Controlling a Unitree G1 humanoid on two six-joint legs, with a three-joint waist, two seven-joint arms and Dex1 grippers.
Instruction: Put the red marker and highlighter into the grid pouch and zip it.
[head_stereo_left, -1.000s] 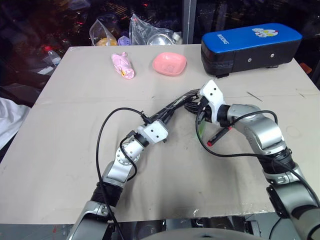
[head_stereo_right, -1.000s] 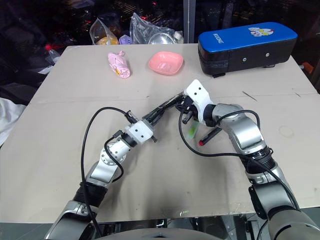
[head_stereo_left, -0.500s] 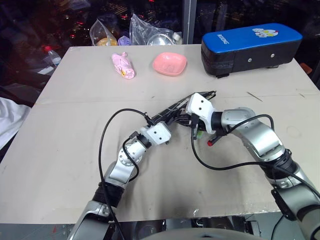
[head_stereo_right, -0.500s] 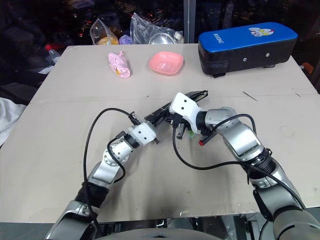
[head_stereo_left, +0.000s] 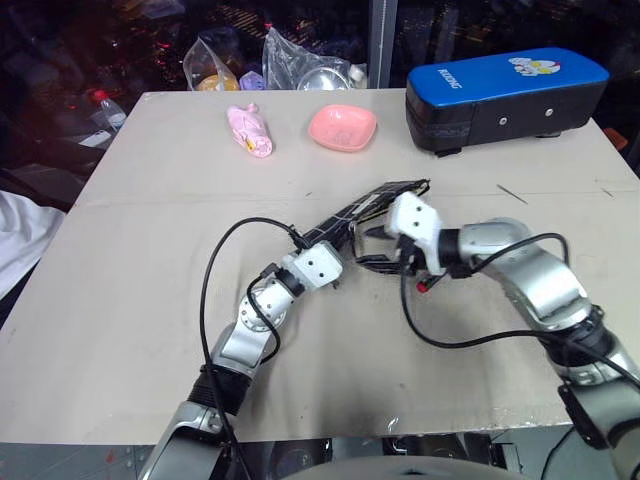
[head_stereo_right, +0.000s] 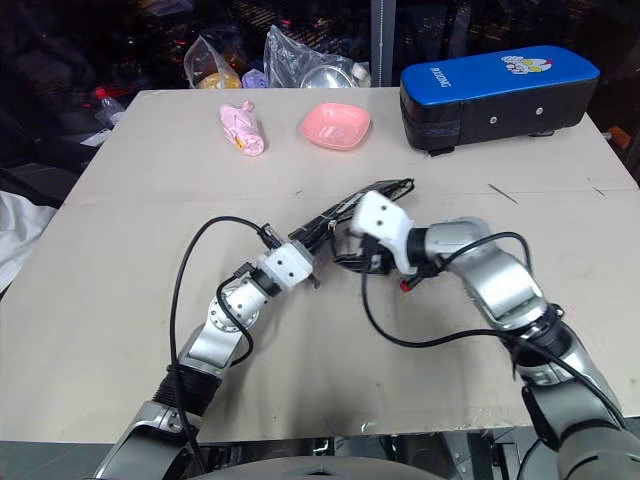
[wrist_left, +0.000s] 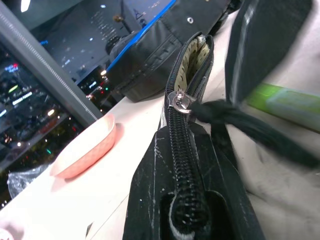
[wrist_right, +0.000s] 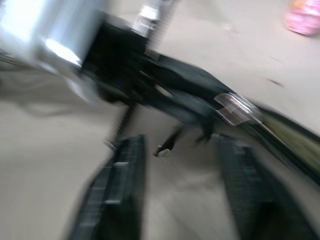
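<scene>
The grid pouch (head_stereo_left: 385, 198) lies slanted at the table's middle, its near end clamped in my left gripper (head_stereo_left: 336, 243), which is shut on it. In the left wrist view the zipper runs shut up to the metal pull (wrist_left: 179, 100); beyond it the pouch mouth gapes and shows pale lining. My right gripper (head_stereo_left: 368, 248) hovers open beside the pouch, just right of the left gripper, holding nothing. The red marker (head_stereo_left: 424, 285) peeks out on the table under my right wrist. The pale green highlighter (wrist_left: 286, 102) lies on the table beside the pouch.
A blue-topped black case (head_stereo_left: 505, 90) stands at the back right. A pink dish (head_stereo_left: 342, 125) and a pink wrapped item (head_stereo_left: 248, 132) sit at the back middle, with plastic bags (head_stereo_left: 300, 60) past the far edge.
My right gripper travelled along the pouch toward the left gripper, then opened its fingers and drew back a little. The left gripper kept its hold and stayed in place.
</scene>
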